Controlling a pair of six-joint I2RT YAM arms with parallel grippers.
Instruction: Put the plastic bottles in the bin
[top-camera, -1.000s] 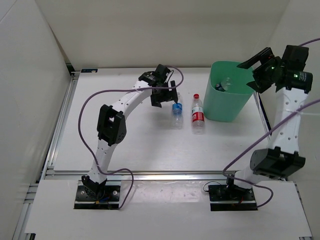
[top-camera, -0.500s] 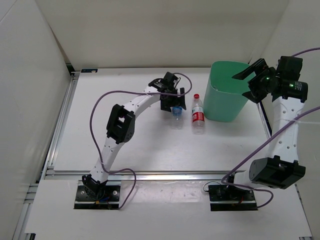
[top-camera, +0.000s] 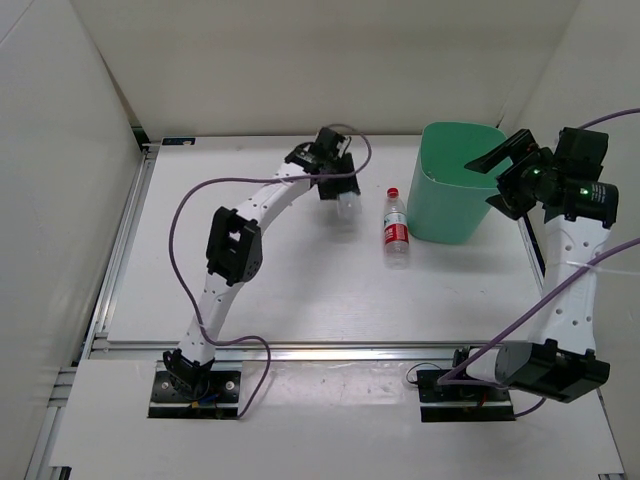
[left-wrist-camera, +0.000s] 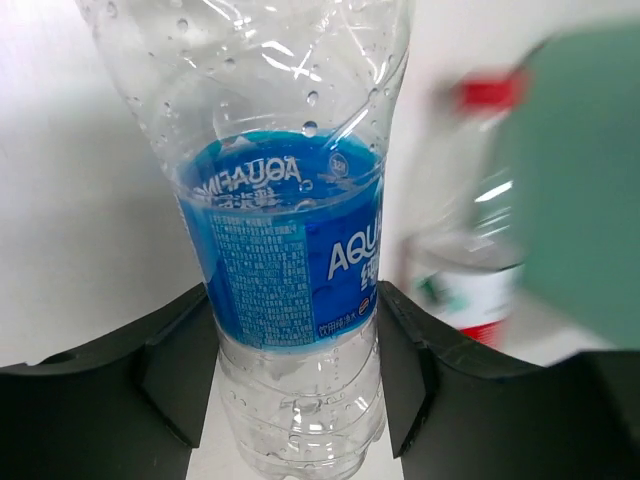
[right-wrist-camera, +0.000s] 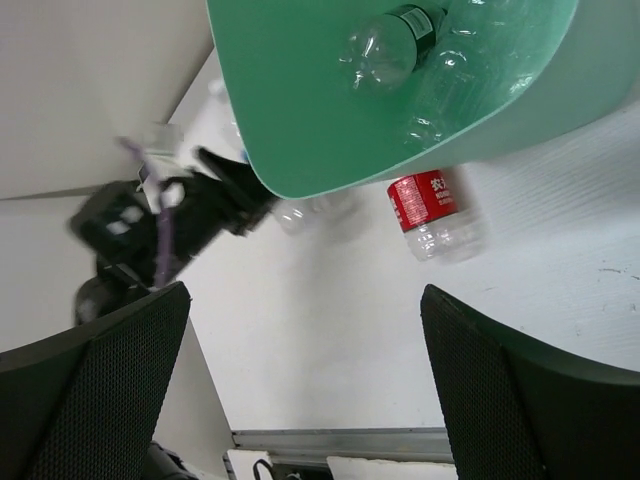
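My left gripper (top-camera: 338, 192) (left-wrist-camera: 295, 375) is shut on the blue-labelled plastic bottle (left-wrist-camera: 285, 250) (top-camera: 347, 207), with its black fingers (left-wrist-camera: 170, 370) pressed to both sides below the label. The red-labelled, red-capped bottle (top-camera: 397, 228) (right-wrist-camera: 435, 205) lies on the table just left of the mint-green bin (top-camera: 455, 190) (right-wrist-camera: 300, 110). Inside the bin lie clear bottles, one with a dark label (right-wrist-camera: 395, 40). My right gripper (top-camera: 512, 166) (right-wrist-camera: 310, 370) stands open over the bin's right rim with nothing between its fingers.
White walls close in the table at the left, back and right. An aluminium rail (top-camera: 300, 350) runs along the near edge. Purple cables (top-camera: 190, 205) loop from both arms.
My left gripper has moved in over the blue-labelled bottle and shut on it, and the bottle has shifted a little toward the back. My right arm has drawn slightly toward the front.
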